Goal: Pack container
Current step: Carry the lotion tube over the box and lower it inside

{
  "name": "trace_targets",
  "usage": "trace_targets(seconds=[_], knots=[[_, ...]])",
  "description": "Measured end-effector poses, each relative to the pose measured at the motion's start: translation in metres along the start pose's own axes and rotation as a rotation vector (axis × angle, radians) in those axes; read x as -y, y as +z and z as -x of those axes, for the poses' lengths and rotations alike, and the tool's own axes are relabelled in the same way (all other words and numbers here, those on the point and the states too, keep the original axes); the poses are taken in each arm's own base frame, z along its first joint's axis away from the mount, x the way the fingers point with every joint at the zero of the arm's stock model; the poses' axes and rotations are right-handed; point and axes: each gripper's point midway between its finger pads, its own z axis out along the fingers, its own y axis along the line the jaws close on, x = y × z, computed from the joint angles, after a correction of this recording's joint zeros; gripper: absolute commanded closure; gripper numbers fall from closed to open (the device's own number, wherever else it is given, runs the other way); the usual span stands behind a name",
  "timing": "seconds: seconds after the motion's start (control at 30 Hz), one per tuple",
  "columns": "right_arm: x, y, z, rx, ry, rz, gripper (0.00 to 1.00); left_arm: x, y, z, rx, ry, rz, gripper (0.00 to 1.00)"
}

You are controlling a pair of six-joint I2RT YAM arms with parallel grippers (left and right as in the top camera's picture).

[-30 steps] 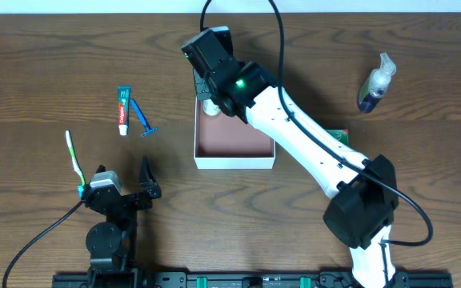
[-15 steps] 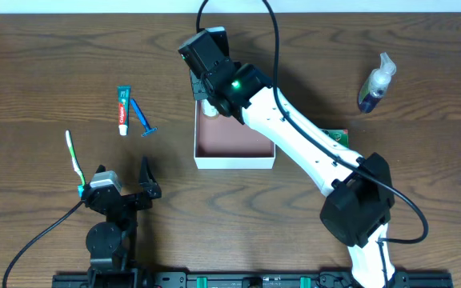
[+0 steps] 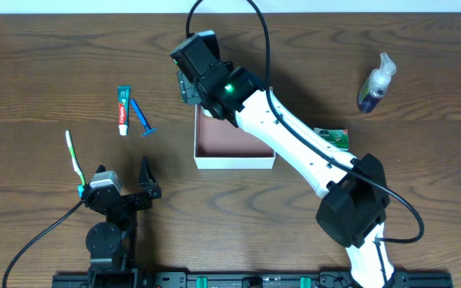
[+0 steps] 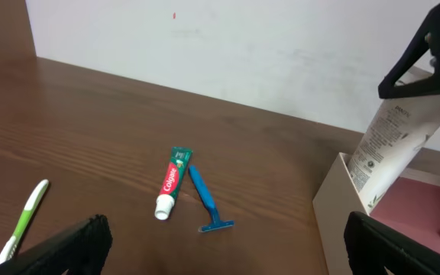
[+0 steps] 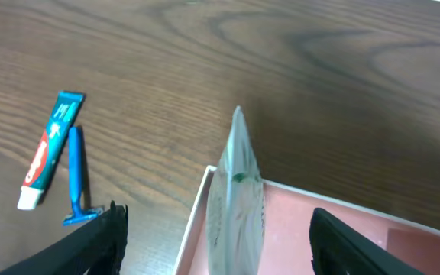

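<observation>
The right gripper (image 5: 216,218) is hanging with its jaws spread wide. One finger (image 5: 101,241) is sitting on each side of a white tube (image 5: 235,191), and in the wrist view a clear gap is showing on both sides, so nothing is being gripped. Directly beneath the gripper the tube is standing on end with its crimped seam uppermost. It is leaning a little, and its lower end is resting inside the container (image 3: 234,162). The container is lying below the gripper and stretching back toward the arm's base, so the gripper is hovering over its far left corner. The reddish-brown floor is showing bare behind the tube.

Left of the gripper, on the wooden table (image 3: 38,64), a toothpaste tube (image 3: 122,110) and a blue razor (image 3: 143,118) are lying side by side, close together. Farther out the same way, and nearer the robot, a green-and-white toothbrush (image 3: 74,158) is lying flat. Well off to the gripper's right a spray bottle (image 3: 374,84) is lying on the table. A green packet (image 3: 332,137) is peeking out from under the white arm, just beyond the container's right wall.

The left gripper (image 3: 122,178) is hanging raised above the table, well apart from the container, with its jaws fully spread and holding nothing. The toothbrush is lying just to its left.
</observation>
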Motion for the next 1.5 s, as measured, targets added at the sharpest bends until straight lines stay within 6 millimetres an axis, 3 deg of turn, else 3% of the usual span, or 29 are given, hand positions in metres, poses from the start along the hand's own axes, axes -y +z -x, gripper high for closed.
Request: trace_targets(seconds=[0.17,0.3,0.47,0.6,0.8,1.5], knots=[[-0.003,-0.01,0.01,0.013,-0.007,0.011,0.5,0.0,0.0,0.0,0.0,0.0,0.0,0.02],[-0.001,-0.011,0.007,-0.003,-0.011,0.003,0.67,0.0,0.0,0.0,0.0,0.0,0.0,0.02],[0.001,-0.011,0.005,-0.013,-0.015,-0.002,0.84,0.0,0.0,0.0,0.0,0.0,0.0,0.02],[0.004,-0.011,0.001,-0.027,-0.008,-0.021,0.92,0.0,0.0,0.0,0.0,0.0,0.0,0.02],[0.008,-0.012,-0.002,-0.038,0.014,-0.04,0.99,0.0,0.0,0.0,0.0,0.0,0.0,0.02],[0.012,-0.012,0.0,-0.019,0.149,-0.062,0.99,0.0,0.0,0.0,0.0,0.0,0.0,0.02]])
